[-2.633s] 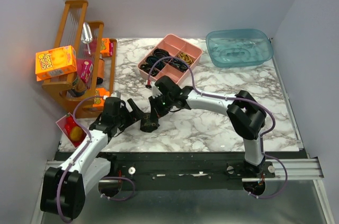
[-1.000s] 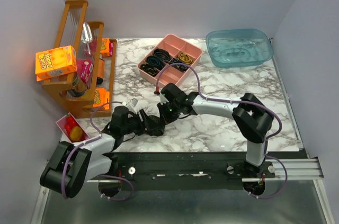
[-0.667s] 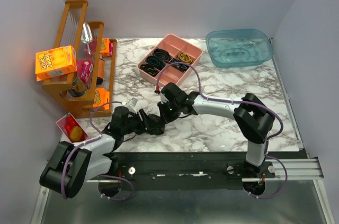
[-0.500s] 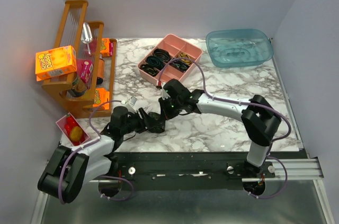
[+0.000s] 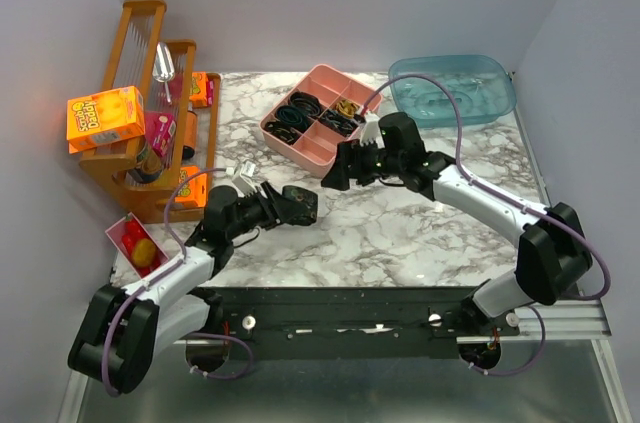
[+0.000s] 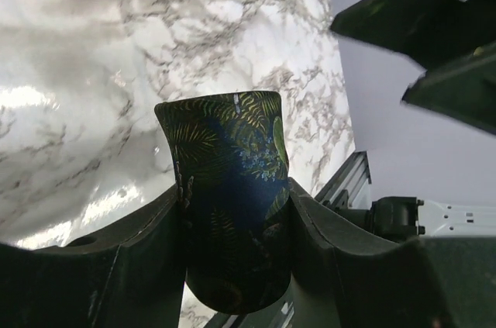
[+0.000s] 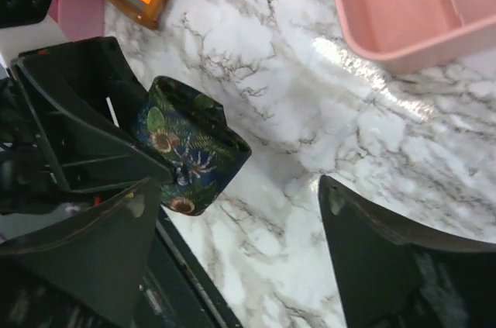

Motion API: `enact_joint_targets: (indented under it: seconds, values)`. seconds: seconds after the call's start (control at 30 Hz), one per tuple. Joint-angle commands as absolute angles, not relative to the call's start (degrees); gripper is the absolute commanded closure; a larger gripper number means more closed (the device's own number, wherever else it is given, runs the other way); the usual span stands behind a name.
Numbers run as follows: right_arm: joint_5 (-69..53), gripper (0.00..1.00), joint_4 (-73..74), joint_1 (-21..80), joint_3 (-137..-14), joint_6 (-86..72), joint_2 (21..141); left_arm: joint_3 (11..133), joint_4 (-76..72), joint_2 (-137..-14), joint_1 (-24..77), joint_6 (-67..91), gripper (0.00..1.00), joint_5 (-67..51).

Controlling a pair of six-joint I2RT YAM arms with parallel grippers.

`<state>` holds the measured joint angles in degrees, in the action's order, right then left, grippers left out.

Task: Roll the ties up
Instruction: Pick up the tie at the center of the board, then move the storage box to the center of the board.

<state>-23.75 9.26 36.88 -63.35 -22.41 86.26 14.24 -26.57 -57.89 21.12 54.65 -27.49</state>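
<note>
here left claw reaches forward, pinching tie.

The tie reads to me as dark navy to near black, printed with green fern fronds. On the right wrist view I also pick out pale blossoms with orange centres on it.

Table: white marble look, grey-brown veining.
Tray: salmon pink. The loops in it are black; one compartment holds yellowish loops.
Tub: translucent teal.
Rack: orange-brown wood.
Box: orange, yellow lettering.
Small bin: pink, with red and yellow contents.
Left arm and right arm: white shells, black joints, purple cable.
</note>
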Motion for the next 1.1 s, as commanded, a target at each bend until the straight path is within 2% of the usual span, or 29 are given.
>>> enact_joint_targets:
  seconds: [0.0, 0.23, 0.6, 1.07]
  values:
    - [-34.97, 0.0, 2.04, 35.16, -58.37, -23.2, 83.33, 17.93, -34.0, -59.68, 21.18, 56.51, 0.45, -29.17]
    - [-44.46, 0.0, -6.49, 34.28, -56.08, -27.94, 82.18, 21.27, -41.13, -60.73, 21.18, 58.45, 0.45, -32.34]
    - [-49.74, 0.0, -19.93, 34.19, -52.83, -37.25, 82.97, 23.91, -45.25, -60.56, 21.18, 61.17, 0.45, -34.1]
    - [-45.8, 0.0, -17.67, 34.19, -54.31, -37.88, 85.25, 24.17, -48.08, -58.98, 21.27, 63.46, 0.45, -34.89]
